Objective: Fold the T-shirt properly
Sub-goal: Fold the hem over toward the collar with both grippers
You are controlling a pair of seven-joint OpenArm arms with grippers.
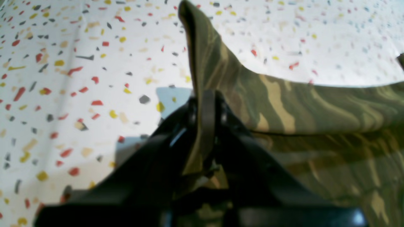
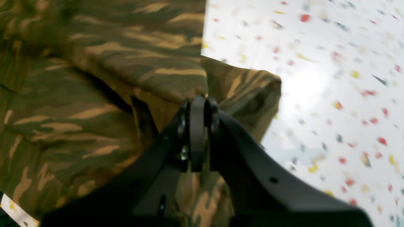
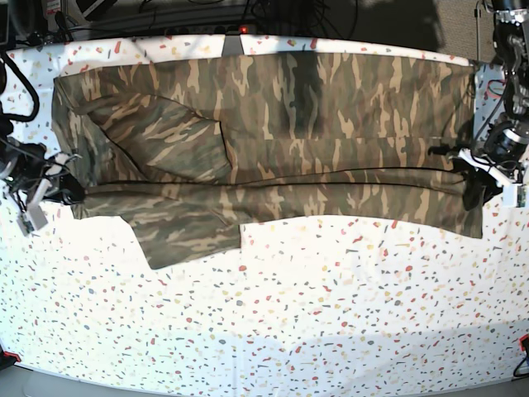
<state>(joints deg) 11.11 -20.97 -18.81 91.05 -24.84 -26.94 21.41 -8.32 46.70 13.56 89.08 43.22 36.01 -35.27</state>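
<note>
The T-shirt (image 3: 273, 132) is spread wide across the far half of the speckled table (image 3: 314, 314), with a long fold running along its near side and one sleeve (image 3: 186, 236) poking out toward the front. One end is pinched by the left gripper (image 1: 205, 104) and the other by the right gripper (image 2: 198, 104) — both pressed tight on cloth. Dark cables (image 3: 165, 15) are seen behind the table's far edge.
</note>
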